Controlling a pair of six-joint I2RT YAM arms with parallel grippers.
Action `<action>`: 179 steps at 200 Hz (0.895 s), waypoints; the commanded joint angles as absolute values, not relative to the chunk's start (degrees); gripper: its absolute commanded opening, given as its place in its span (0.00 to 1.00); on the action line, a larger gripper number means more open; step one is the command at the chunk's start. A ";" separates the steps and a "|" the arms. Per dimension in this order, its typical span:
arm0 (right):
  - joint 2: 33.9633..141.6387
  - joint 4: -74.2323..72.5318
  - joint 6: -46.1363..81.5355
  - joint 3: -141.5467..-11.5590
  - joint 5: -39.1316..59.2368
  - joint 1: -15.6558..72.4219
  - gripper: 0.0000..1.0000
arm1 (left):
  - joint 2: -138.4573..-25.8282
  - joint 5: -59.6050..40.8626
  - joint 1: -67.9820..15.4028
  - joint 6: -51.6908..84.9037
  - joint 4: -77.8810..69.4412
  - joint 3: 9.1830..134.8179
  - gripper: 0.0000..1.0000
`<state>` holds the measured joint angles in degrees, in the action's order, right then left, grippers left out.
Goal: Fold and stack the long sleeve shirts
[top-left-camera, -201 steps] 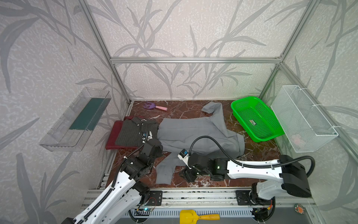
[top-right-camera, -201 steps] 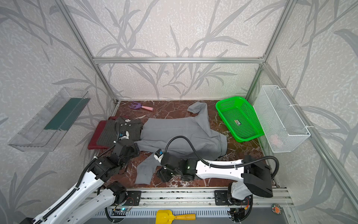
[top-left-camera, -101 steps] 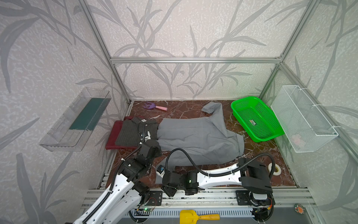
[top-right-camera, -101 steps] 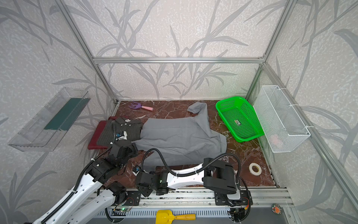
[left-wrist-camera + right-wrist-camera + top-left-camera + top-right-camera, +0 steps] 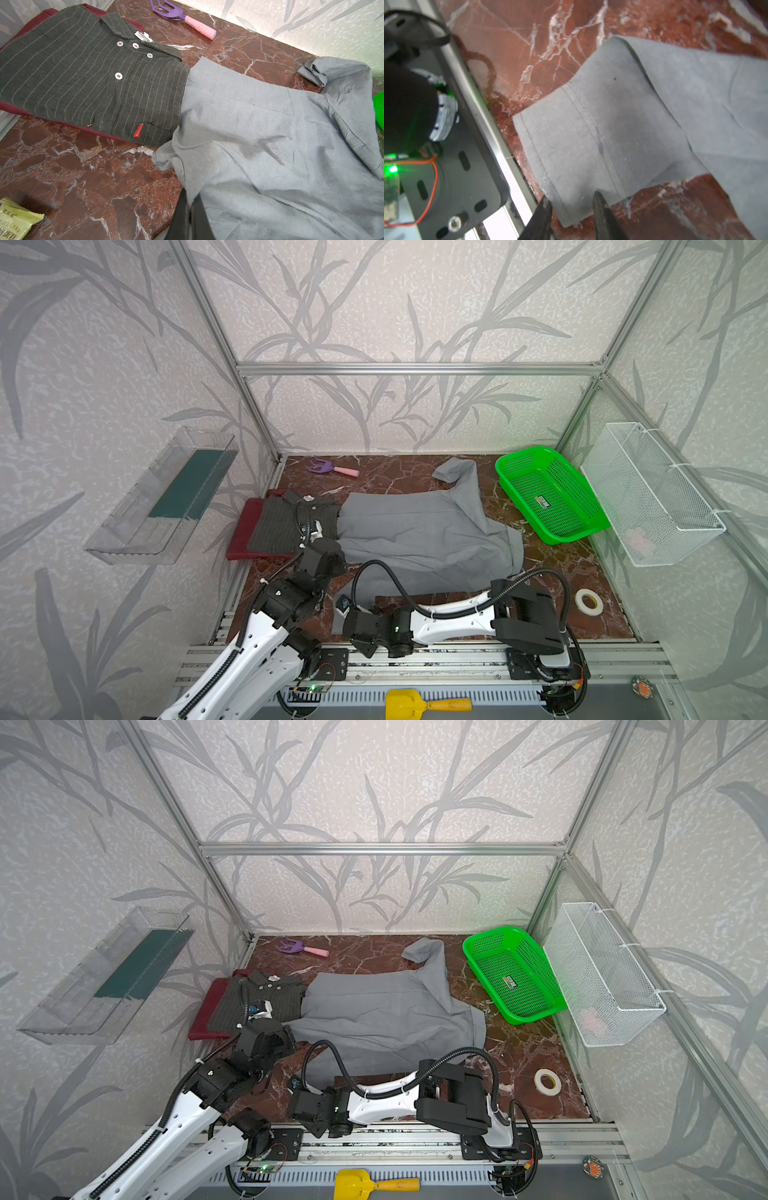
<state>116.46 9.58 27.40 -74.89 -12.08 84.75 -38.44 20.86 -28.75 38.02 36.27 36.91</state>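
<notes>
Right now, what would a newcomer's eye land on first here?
The light grey shirt is spread out across the middle, its near sleeve running forward to the right tool at the cuff. Left of it, the dark grey pinstriped shirt lies folded on the maroon shirt. The bright green basket sits at the back right.

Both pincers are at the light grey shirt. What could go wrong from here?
1. The right pincer straddles the flat sleeve cuff with jaws apart, close to the front rail. Closing may slip off the cloth or scrape the tabletop.
2. The left pincer is shut on the light grey shirt, whose edge meets the folded pinstriped shirt. A pull could drag that stack askew.
</notes>
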 commanded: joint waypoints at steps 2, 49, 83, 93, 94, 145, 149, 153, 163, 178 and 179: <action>116.08 11.25 27.31 -74.87 -14.59 84.70 0.17 | -38.10 21.62 -28.21 37.36 35.54 36.12 0.00; 105.08 14.59 28.04 -71.58 -14.32 84.96 0.00 | -38.32 21.27 -27.63 37.18 35.45 36.12 0.00; 87.29 17.62 27.91 -65.13 -17.74 87.89 0.00 | -38.91 20.99 -27.19 37.44 35.68 36.11 0.00; 81.97 20.81 27.55 -64.17 -20.53 89.30 0.00 | -39.32 20.68 -27.05 37.61 35.55 36.12 0.00; 81.42 21.13 27.49 -64.12 -20.86 89.39 0.00 | -39.35 20.67 -27.02 37.66 35.53 36.12 0.00; 54.70 50.61 27.19 -71.80 -39.64 97.15 0.00 | -41.30 17.90 -25.96 39.58 35.70 36.25 0.00; 52.80 52.57 27.59 -72.79 -39.33 97.14 0.00 | -41.15 17.62 -25.92 39.78 35.77 36.17 0.00; 50.90 54.12 27.81 -73.68 -39.43 97.19 0.00 | -41.21 17.32 -25.93 40.10 35.84 36.13 0.00; 46.79 57.31 28.68 -75.39 -40.20 97.12 0.00 | -41.09 16.35 -25.94 40.87 35.90 35.88 0.00; 42.75 61.37 28.04 -78.80 -40.93 97.17 0.00 | -40.82 15.23 -25.99 42.78 36.49 35.24 0.00; 42.60 61.71 28.04 -79.08 -41.08 97.19 0.00 | -40.84 15.04 -26.00 42.92 36.53 35.20 0.00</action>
